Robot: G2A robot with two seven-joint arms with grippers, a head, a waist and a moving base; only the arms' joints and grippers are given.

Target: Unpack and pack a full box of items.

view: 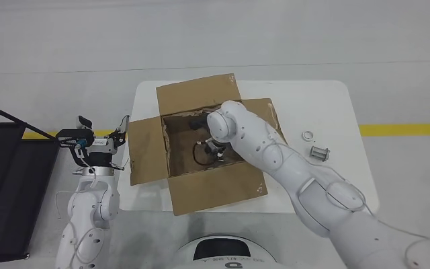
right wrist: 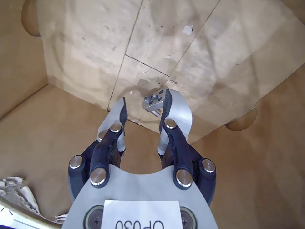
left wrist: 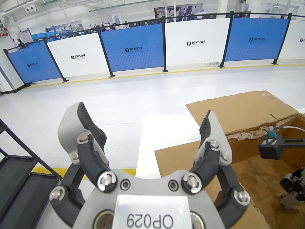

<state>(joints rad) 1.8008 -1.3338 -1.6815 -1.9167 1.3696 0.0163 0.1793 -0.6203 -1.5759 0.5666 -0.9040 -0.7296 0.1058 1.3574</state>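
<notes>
The right gripper hangs deep inside the open cardboard box on the white table. Its fingers are spread to either side of a small metal block. The block lies on the box floor, close to where the floor meets a side wall. It sits well off centre in the gap, hard against one finger pad and clearly apart from the other. Whether it actually touches that pad cannot be told.

The block carries a few screw heads on its upper face and a short round stub at one end. It looks rigid and dense for its size, sturdy rather than fragile, with smooth faces that could slide out of a loose pinch. The flat, parallel long sides look like the surest place to take hold, clear of the screws and the stub. The gripper would probably need to shift sideways to centre the piece before closing.

The left gripper hovers off the table's edge beside the box, its fingers wide apart and holding nothing. A metal ring and a small metal cylinder rest on the table on the far side of the box from that gripper.
</notes>
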